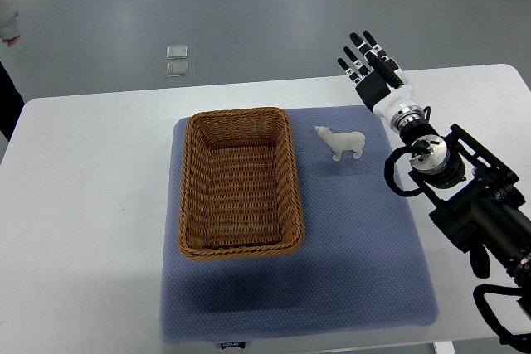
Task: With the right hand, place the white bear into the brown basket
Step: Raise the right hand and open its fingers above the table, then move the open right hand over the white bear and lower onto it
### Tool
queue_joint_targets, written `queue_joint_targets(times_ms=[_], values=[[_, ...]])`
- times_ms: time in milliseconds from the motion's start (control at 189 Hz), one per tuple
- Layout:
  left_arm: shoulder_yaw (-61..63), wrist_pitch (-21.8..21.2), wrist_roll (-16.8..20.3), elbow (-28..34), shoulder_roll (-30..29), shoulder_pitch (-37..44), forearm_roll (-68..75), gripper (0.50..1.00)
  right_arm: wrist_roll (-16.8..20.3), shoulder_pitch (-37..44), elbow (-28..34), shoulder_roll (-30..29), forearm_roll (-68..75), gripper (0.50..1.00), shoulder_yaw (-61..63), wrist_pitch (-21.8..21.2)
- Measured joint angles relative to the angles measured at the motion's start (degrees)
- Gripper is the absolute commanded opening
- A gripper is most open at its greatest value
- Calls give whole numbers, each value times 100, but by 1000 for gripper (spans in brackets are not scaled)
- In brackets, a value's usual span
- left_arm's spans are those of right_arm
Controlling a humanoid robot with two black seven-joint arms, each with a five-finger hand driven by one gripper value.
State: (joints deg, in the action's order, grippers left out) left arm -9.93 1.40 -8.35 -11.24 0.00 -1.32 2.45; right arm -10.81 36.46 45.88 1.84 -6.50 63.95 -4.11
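Just right of the brown basket (240, 184), on the blue mat (357, 246), stands the white bear (341, 143). It is upright on its legs, head toward the basket and body running off to the right, near the basket's far right corner but apart from its rim. The basket holds nothing that can be seen; its long sides run near to far across the left half of the mat, which lies on a white table (83, 230).

Farther right and beyond the bear, the right hand (372, 68) hovers over the table's far edge, its arm coming in from the lower right. Its fingers are extended and slightly spread, holding nothing, well apart from the bear. How high the hand sits above the table is hard to judge from this steep view. The left hand does not show.

By my reading the task is at its very start: the reach is not yet made. The next move calls for bringing the hand nearer and left, down over the bear, and closing the fingers about its body without tipping so small a figure.
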Motion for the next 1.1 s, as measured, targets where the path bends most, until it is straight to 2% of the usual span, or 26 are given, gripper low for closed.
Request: queue_joint_targets(times_ms=[423,666,851,962,1099], values=[[-1,0,4,7,0,-5,-2,1000,2,60,8,37,-66,928,-146,-17],[-17,1,8,8,0,-7,-9,1000,111,403,64,610,-745,928,-742,-127],[-18,2,8,9,0,-2,-9,1000,563,1120,79,1438,-1598,930,-1980,-830],[-15,2,6,7,0,-4,-9,1000,999,2023,88,1982,-2566,930,-3189,-1281],[-10,2,3,-5,0,-5,-1,1000,1698,3437,95,2260,-3563,930,-5131,-2012]])
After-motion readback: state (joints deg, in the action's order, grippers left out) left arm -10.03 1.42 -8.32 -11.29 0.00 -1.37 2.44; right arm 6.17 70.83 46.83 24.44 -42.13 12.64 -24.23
